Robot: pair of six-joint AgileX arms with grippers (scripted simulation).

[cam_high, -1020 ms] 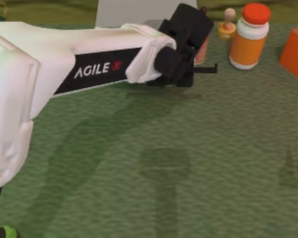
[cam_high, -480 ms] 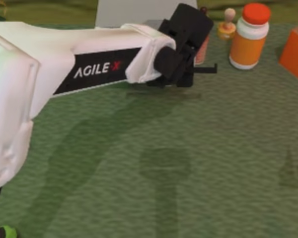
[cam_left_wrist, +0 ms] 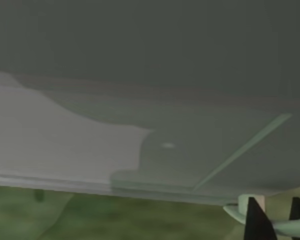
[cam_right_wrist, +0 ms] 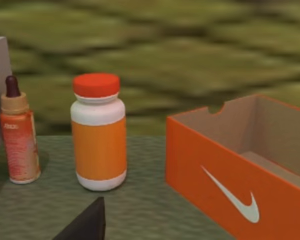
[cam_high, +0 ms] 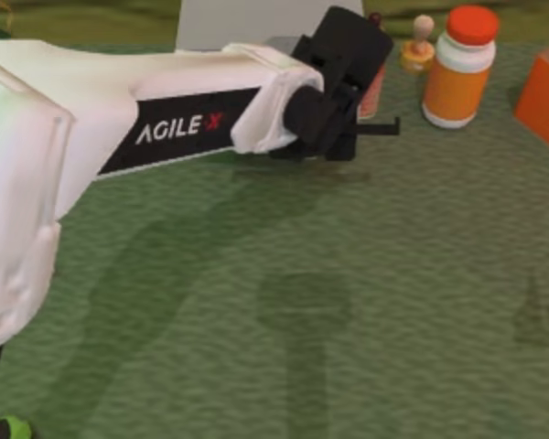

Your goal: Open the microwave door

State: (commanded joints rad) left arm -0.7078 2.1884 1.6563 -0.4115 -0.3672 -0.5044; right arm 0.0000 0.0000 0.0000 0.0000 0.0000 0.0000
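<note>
Nothing moves between the three top views: the white AgileX left arm (cam_high: 146,128) lies across the upper left of the frame exactly as it did a second ago, and its black left gripper (cam_high: 366,128) holds the same spot at upper centre. So this reads as a pause, or a very slow stretch, not a pull in progress.

The boxy light-grey microwave (cam_high: 256,23) shows only as a pale block at the top edge, mostly hidden behind the arm. In the left wrist view, the flat silver-framed microwave door with its grey translucent window (cam_left_wrist: 155,100) fills nearly the whole frame, very close to the camera. Two dark fingertips (cam_left_wrist: 255,220) poke up at the lower right with a pale strip between them, possibly the door's handle edge. Whether they are clamped on it, I cannot tell.

Off to the upper right stand the orange pill bottle with a red cap (cam_high: 459,66), the small red-orange dropper bottle (cam_right_wrist: 19,135) and the orange open shoebox (cam_right_wrist: 240,160). The right gripper is not clearly seen; only a dark corner shows low in its own wrist view.

My judgement: with no change, the door's swing has stalled or not begun.
</note>
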